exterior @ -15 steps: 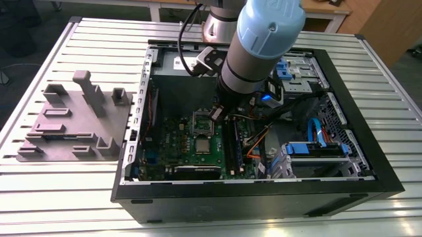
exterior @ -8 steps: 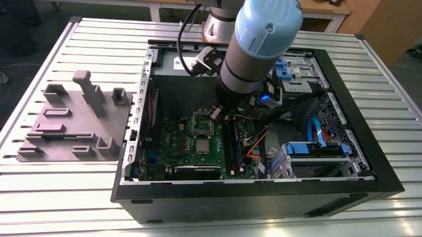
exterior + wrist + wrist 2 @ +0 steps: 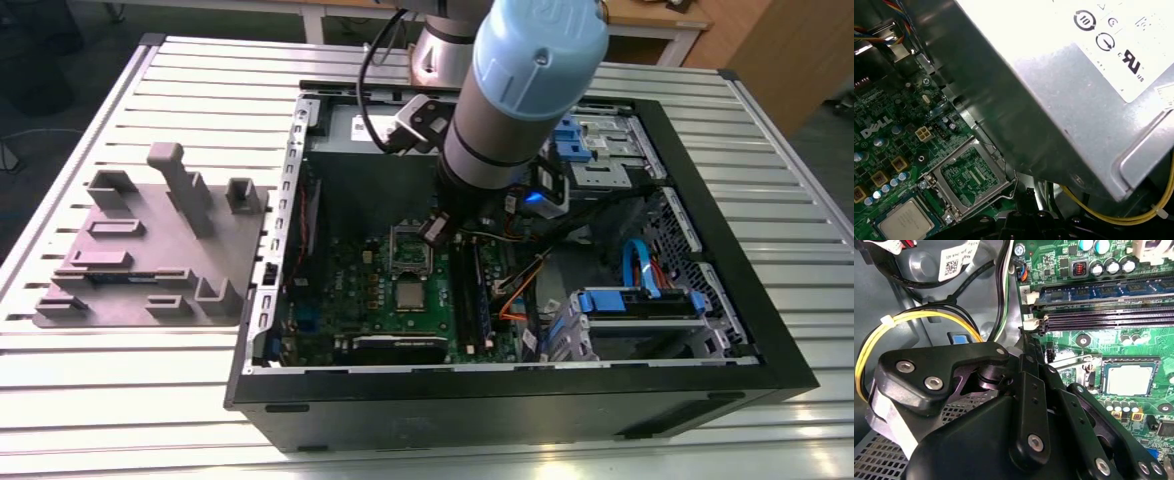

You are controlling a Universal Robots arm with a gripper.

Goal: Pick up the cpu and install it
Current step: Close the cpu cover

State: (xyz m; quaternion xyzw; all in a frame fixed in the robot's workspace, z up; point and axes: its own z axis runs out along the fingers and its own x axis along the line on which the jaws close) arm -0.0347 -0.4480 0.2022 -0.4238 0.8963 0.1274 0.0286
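The cpu point(image 3: 407, 292) lies flat in its socket on the green motherboard, silver top up; both wrist views show it too point(image 3: 1128, 379) point(image 3: 904, 221). Beside it the hinged metal frame point(image 3: 971, 177) stands swung open, also seen in the exterior view point(image 3: 407, 250). My gripper point(image 3: 442, 228) hangs inside the case, above the board, a little beyond the open frame and apart from the cpu. In the second wrist view the gripper point(image 3: 1026, 340) looks shut with nothing between its fingers, its tip near the ends of the memory slots point(image 3: 1104, 315).
The black computer case point(image 3: 747, 330) lies open on a slatted metal table point(image 3: 134, 400). A large grey box with a white label point(image 3: 1079, 75) sits close above the frame. Yellow and black cables point(image 3: 914, 320) run beside the gripper. A grey fixture tray point(image 3: 160, 250) lies at the exterior view's left.
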